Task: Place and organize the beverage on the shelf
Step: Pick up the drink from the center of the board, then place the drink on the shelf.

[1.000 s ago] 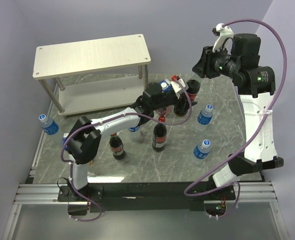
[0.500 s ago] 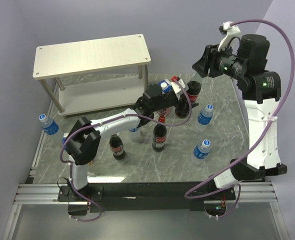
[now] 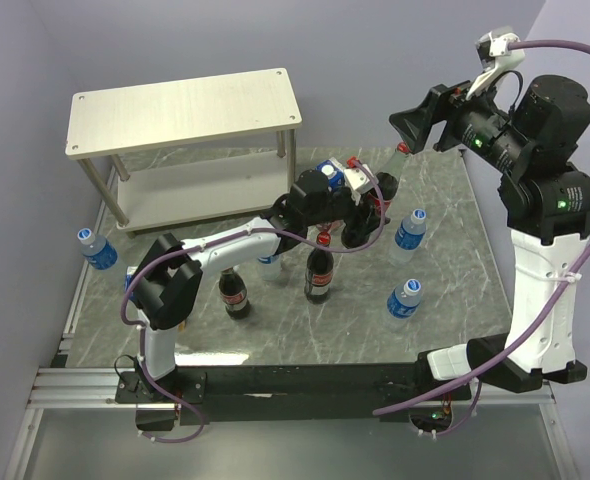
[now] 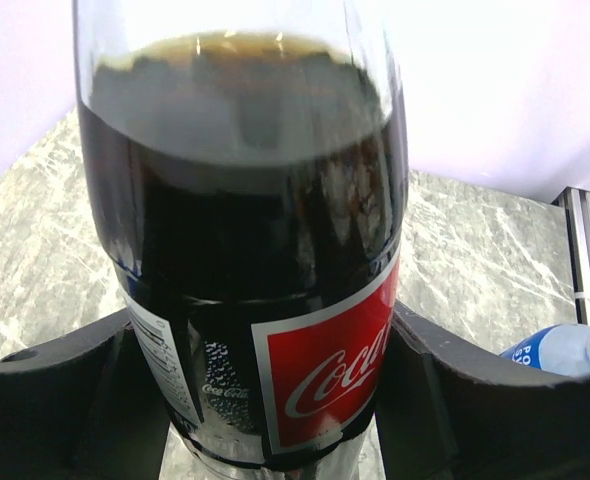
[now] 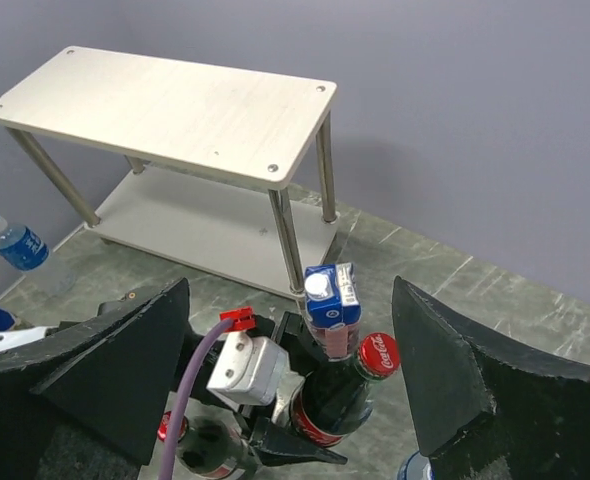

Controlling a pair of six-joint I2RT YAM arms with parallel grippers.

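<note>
White-and-black arm links (image 3: 225, 243); purple cables (image 3: 550, 42) looped alongside; green indicator lights (image 3: 564, 205) on black joint housings, right of frame.

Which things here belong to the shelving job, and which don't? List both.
Job: shelf; cola bottle in the left gripper; two more cola bottles; water bottles; drink carton.
Not the job: purple cable; marble-patterned table; aluminium frame.
</note>
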